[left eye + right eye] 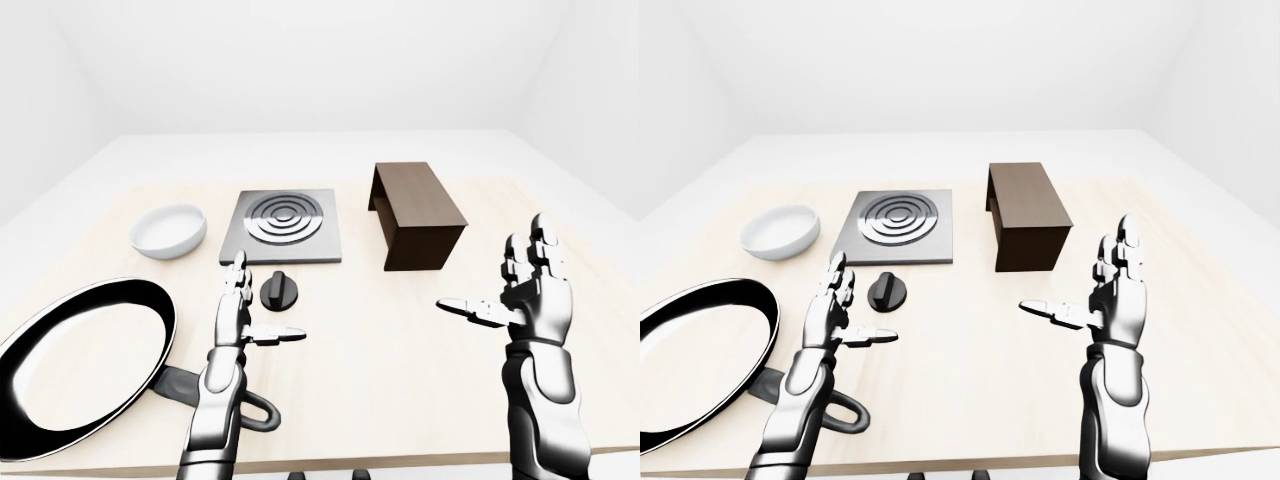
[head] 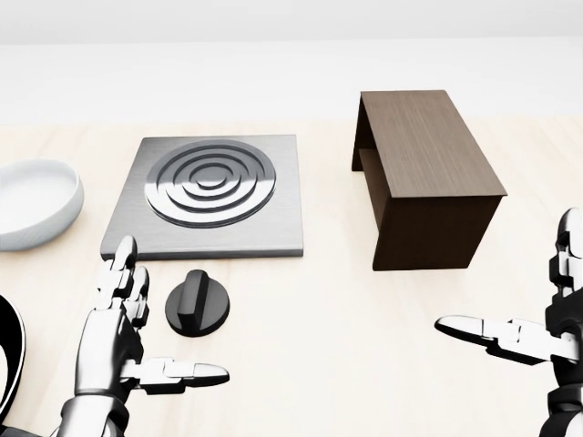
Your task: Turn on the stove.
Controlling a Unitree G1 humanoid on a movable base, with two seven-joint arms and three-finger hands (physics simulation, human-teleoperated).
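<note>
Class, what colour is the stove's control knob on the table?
Black: the knob is a round black dial, clearest in the head view.

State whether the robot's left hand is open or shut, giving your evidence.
Open: the left hand has fingers spread, thumb out, gripping nothing, beside the knob.

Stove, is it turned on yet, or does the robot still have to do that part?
Not yet. Done so far: the left robot hand is up close beside the knob, fingers open. In hand: nothing, because neither it nor the right robot hand touches anything. Left to do: grab the knob and twist it. The stove burner looks plain grey, with no glow to see.
</note>
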